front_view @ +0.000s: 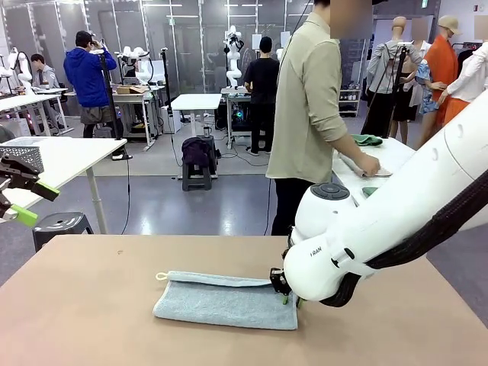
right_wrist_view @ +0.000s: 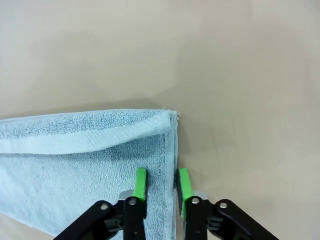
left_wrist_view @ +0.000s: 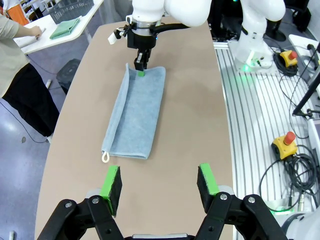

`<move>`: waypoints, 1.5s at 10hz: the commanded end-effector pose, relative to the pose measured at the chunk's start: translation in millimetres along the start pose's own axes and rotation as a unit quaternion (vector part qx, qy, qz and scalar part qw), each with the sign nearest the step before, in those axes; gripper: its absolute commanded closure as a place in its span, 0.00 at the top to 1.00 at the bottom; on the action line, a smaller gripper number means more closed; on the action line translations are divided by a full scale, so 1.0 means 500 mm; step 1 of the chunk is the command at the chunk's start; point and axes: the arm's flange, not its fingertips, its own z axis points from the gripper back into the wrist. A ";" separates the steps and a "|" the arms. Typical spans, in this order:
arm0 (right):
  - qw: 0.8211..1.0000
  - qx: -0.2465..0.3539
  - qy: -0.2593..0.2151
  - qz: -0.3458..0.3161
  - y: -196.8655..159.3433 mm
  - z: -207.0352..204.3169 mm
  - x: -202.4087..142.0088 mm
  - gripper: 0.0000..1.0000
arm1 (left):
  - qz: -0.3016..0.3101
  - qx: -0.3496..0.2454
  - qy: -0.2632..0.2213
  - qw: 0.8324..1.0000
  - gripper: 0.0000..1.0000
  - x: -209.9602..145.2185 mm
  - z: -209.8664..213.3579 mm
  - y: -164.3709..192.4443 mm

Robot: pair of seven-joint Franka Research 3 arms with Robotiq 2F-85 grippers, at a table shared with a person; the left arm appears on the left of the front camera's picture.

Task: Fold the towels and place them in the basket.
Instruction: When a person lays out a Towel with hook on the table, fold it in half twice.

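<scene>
- One light blue-grey towel (front_view: 221, 303) lies flat near the middle of the brown table (front_view: 84, 313). It is folded in half lengthways into a long, narrow strip whose long sides run left to right in the front view.
- Its small loop (front_view: 162, 276) sticks out at the far left corner and lies on the tabletop.
- A lighter band runs along the towel's far long side, where the edge of the upper layer lies.
- The right gripper (right_wrist_view: 161, 184) is down at the towel's right short end. In the front view the white right arm reaches in from the right and partly covers that end.
- In the right wrist view its green pads (right_wrist_view: 141, 181) stand close together with the towel's hemmed edge between them. One pad is on the cloth and the other just off the edge over bare table, so the gripper is pinching the towel's edge.
- The left gripper (left_wrist_view: 160, 185) hangs above the table beyond the towel's loop end, well apart from the cloth. Its pads are spread wide with nothing between them.
- A dark mesh basket (left_wrist_view: 75, 7) stands on a white side table (left_wrist_view: 45, 37), near a green cloth (left_wrist_view: 65, 27) and well away from the towel.
- A person (front_view: 305, 114) stands side-on at that side table with a hand (front_view: 371, 166) resting on it.
</scene>
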 end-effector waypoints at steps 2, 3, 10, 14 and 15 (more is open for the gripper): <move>1.000 -0.011 -0.008 -0.027 0.024 -0.025 -0.017 0.21 | -0.010 -0.002 -0.014 1.000 0.77 0.003 0.002 -0.001; 1.000 -0.014 -0.007 -0.026 0.026 -0.024 -0.016 0.00 | -0.010 -0.002 -0.014 1.000 0.77 0.003 0.002 -0.001; 1.000 -0.003 0.003 0.000 0.008 -0.001 -0.003 0.00 | -0.010 -0.002 -0.014 1.000 0.77 0.003 0.002 -0.001; 0.998 -0.036 0.004 0.053 -0.023 0.014 0.039 0.03 | -0.010 -0.002 -0.014 1.000 0.77 0.003 0.002 -0.001; 0.998 -0.042 0.010 0.055 -0.031 0.014 0.051 0.03 | -0.010 -0.002 -0.014 1.000 0.77 0.003 0.002 -0.001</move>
